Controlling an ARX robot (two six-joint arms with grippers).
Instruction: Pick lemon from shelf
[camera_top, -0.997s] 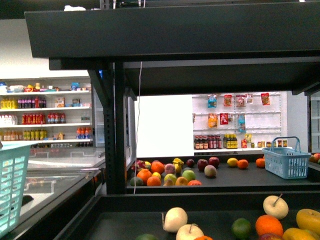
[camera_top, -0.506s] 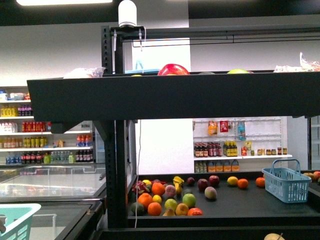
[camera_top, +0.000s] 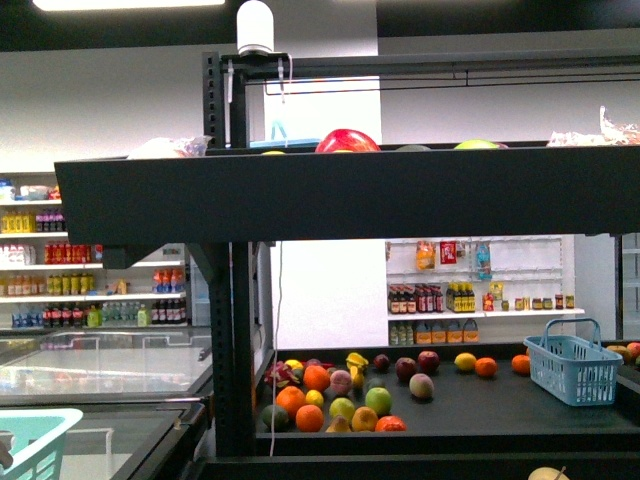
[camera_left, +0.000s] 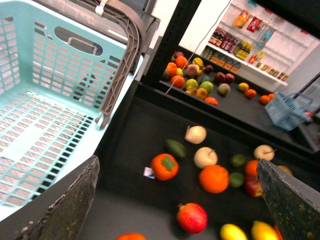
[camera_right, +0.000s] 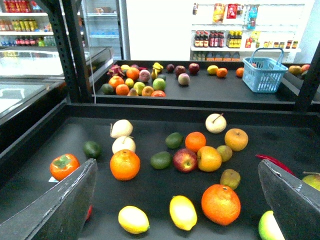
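On the black metal shelf tier (camera_right: 300, 142), an oval yellow lemon (camera_right: 183, 212) — long axis eleven-to-five o'clock, my right gripper (camera_right: 176, 165) and left gripper (camera_left: 177, 161) both spread wide.

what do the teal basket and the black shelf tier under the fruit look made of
The basket: probably moulded plastic, pale teal, smooth; its walls are a regular slotted lattice. The shelf: likely painted metal, matte black; flat thin tier with perforated uprights.
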